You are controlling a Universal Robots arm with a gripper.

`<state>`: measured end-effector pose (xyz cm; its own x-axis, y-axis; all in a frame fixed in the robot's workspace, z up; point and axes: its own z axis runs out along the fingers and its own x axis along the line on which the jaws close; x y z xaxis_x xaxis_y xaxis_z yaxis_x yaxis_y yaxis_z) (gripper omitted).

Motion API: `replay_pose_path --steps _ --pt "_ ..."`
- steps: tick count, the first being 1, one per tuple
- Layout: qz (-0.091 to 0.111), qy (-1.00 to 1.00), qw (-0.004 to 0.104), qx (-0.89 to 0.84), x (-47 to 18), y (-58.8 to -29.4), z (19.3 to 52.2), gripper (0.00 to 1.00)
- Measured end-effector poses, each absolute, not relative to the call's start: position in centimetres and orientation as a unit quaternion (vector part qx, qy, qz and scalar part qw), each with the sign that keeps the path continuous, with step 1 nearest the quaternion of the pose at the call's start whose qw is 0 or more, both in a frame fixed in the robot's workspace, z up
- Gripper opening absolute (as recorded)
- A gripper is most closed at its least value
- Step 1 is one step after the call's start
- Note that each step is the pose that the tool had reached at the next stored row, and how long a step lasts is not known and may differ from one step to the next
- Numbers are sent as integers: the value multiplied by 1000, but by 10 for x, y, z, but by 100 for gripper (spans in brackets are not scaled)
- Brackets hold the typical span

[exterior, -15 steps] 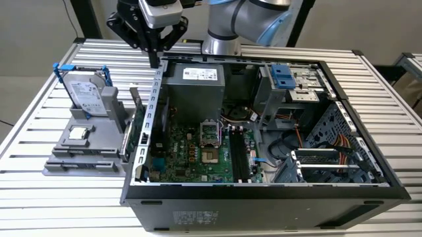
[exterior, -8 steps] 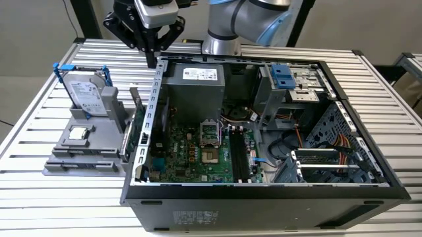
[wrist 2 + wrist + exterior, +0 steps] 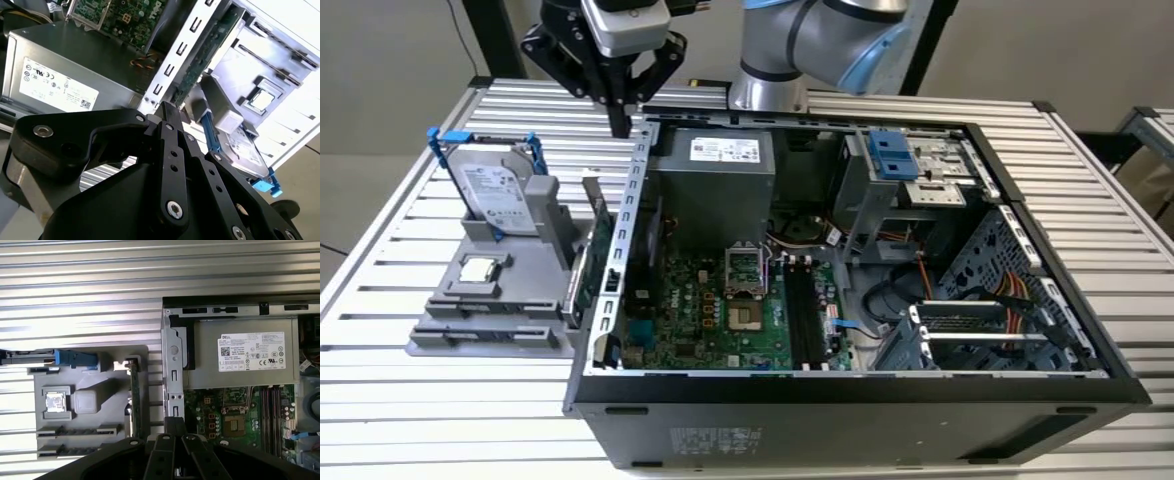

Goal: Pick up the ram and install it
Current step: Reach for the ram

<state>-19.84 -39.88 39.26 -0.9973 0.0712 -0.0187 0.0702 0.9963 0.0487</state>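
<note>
Black pincer (image 3: pixel 622 125), closed (over case wall (image 3: pixel 620 240))

Gripper (image 3: pixel 622 122) top cropped, hard drive (image 3: pixel 27 357) cut off — picture's edge

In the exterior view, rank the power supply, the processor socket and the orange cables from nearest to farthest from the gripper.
Measured from the gripper, which is over the back corner of the case on the exterior view's left:
1. power supply, right beside that corner.
2. processor socket, deeper inside, toward the middle.
3. orange cables, at the far side, on the exterior view's right.
</note>
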Motion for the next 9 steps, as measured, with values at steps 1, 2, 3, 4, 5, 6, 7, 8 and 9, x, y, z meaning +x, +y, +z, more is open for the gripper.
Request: replay_pose_path --steps 1,2,3,4,5,6,7,8,9 --pt "24 999 10 35 -199 -399 393 0" --pt "24 999 10 35 -200 -399 393 0" --pt "24 999 10 35 -201 -399 393 0" --pt "24 999 10 35 -202 -399 393 0" --pt "24 999 10 35 -202 -399 393 0" --pt "24 999 10 35 -203 -399 393 0" --pt "24 999 10 35 -204 -399 393 0" --pt "24 999 10 35 -205 -399 393 0" --pt "24 999 10 35 -205 -399 393 0"
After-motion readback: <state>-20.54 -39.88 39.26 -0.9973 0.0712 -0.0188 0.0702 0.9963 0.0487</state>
